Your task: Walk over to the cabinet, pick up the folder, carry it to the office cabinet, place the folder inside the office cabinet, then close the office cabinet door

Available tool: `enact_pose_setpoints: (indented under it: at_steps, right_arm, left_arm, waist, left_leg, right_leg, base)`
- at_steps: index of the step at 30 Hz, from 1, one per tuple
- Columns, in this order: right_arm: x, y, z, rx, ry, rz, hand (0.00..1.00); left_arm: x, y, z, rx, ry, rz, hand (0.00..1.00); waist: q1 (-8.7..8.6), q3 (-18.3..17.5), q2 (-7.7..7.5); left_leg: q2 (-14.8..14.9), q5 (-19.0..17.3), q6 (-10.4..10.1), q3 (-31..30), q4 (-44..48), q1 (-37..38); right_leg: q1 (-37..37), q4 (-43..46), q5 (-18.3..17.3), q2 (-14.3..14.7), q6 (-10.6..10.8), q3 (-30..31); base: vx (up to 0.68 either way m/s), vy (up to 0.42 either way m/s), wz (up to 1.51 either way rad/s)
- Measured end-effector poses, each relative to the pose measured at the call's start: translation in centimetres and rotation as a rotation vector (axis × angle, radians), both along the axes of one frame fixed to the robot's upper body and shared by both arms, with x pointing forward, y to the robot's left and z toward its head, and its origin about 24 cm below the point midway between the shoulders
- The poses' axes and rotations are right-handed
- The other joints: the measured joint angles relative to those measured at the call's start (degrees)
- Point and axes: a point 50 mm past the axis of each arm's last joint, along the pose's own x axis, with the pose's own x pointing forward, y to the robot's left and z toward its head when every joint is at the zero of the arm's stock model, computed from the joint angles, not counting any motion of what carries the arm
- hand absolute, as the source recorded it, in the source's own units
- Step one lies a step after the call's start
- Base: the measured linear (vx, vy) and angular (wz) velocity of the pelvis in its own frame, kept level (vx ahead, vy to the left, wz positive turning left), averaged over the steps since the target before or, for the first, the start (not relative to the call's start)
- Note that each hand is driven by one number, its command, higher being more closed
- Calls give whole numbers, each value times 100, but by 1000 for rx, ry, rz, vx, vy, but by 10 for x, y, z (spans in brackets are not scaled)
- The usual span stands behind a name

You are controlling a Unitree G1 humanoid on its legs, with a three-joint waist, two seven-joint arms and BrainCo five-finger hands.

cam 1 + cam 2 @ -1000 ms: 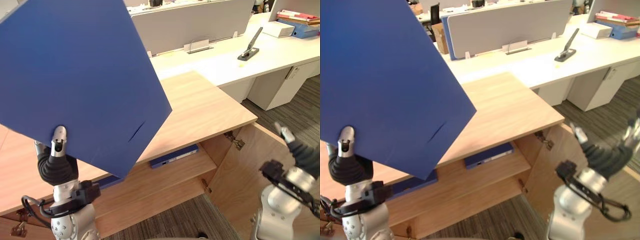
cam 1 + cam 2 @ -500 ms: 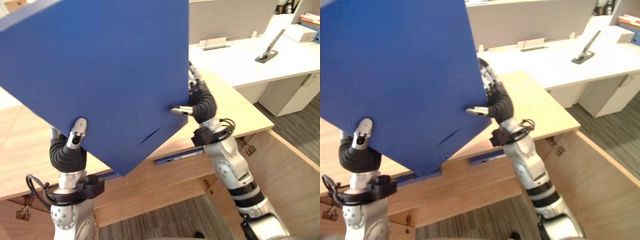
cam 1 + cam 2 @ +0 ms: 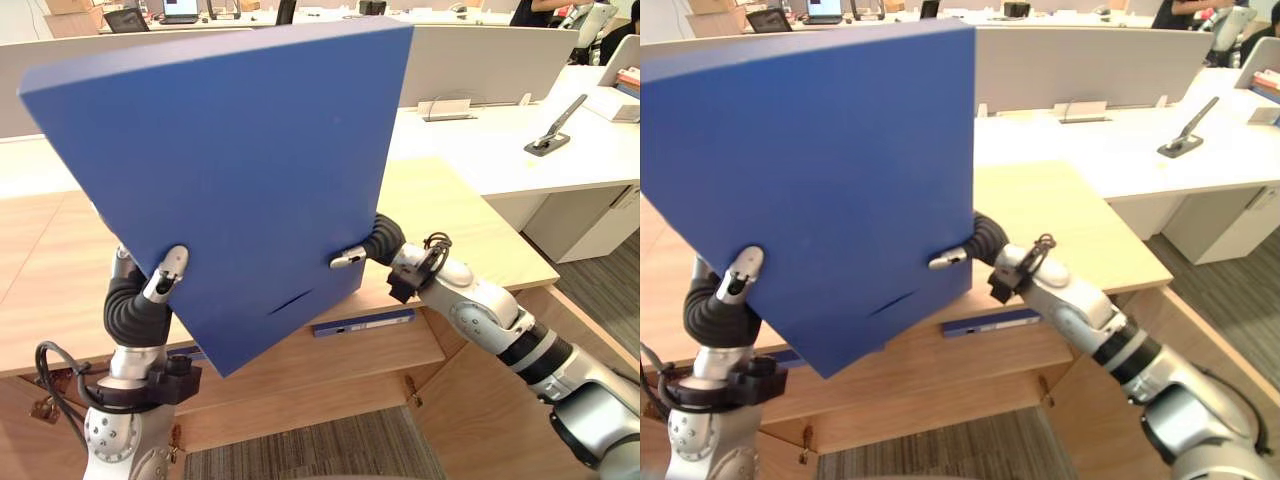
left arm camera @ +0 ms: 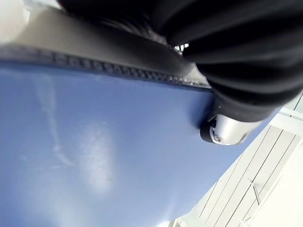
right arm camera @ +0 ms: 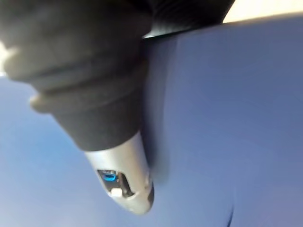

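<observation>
Left eye view: large flat blue folder [image 3: 240, 170] held up in the air, tilted, one corner pointing down, in front of and above a light wooden office cabinet [image 3: 465, 225]. Left hand [image 3: 150, 295] grips the folder at its lower left edge, thumb pressed on the near face, fingers hidden behind. Right hand [image 3: 372, 245] grips the right edge the same way, thumb on the near face. Below the cabinet top, a slim blue box [image 3: 363, 324] lies flat on the inner shelf; the cabinet door [image 3: 480, 420] stands swung open at lower right. Behind: white desk [image 3: 500, 150] with a black lever tool [image 3: 555, 125] and a grey partition panel [image 3: 480, 60]. Right eye view: same scene, but here the folder reaches the left border and hides more of the cabinet top on that side, while the bare top to the right of the folder shows wider; both thumbs again on the blue face. Left wrist view: close-up that the head views do not give, with the silver thumb tip [image 4: 227, 132] touching the glossy blue surface beside the dark ribbed cover. Right wrist view: thumb [image 5: 125, 187] laid flat against the blue face, a faint crease line running beside it.
</observation>
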Motion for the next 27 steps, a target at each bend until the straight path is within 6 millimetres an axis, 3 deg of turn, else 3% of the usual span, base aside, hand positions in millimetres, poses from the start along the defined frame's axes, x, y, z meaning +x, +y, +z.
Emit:
enact_pose_setpoints:
  at_steps: [5, 6, 13, 16, 22, 26, 27]
  right_arm:
    - [-8, -9, 2, -90, 0, 58, 100]
    - [-9, -9, 3, -94, -6, 61, 100]
    - [-12, -13, 18, -64, -47, 73, 100]
    - [-12, -16, 16, -59, -53, 65, 100]
    - [-17, -20, -6, -58, 34, 43, 100]
    - [-16, -21, -7, -55, 42, 27, 100]
    - [-14, -24, -5, -30, 40, -3, 100]
  left_arm:
    - [-1, -1, -1, 10, 5, -14, 100]
    - [-2, -1, -1, 8, 4, -15, 0]
    - [-5, -11, -3, -104, -15, -133, 0]
    - [-2, -16, -14, -164, 33, -224, 0]
    - [1, -15, -53, -231, 229, -419, 0]
    - [-9, -21, -90, -159, 437, -515, 0]
    - [-14, -23, -108, -116, 535, -561, 0]
  waist:
    - [22, -116, -109]
    - [22, -135, -119]
    - [42, -179, -155]
    - [39, -183, -148]
    - [14, -191, -125]
    - [-22, -215, -87]
    - [-26, -212, -79]
  left_leg:
    - [-1, 57, -16, -59, -75, -36]
    - [-2, 57, -17, -71, -73, -53]
    - [-9, 58, -19, -89, -69, -87]
    - [-9, 58, -19, -89, -68, -85]
    - [-9, 56, -21, -48, -68, -83]
    - [-10, 54, -23, 30, -68, -94]
    - [-10, 54, -23, 46, -68, -101]
  right_leg:
    - [2, -90, 33, 21, -35, -64]
    - [-2, -96, 36, 21, -32, -75]
    - [-17, -123, 66, 17, 0, -81]
    - [-19, -123, 65, 18, 0, -75]
    - [-91, -119, 65, 20, 0, -44]
    - [-166, -92, 65, 20, 0, 27]
    - [-191, -81, 65, 20, 0, 48]
  base:
    - [-20, -5, 5]
    - [-1, 1, 9]
    - [4, 2, 1]
    - [0, 0, 0]
    - [-7, 3, -3]
    - [-8, 9, -10]
    - [-8, 5, -6]
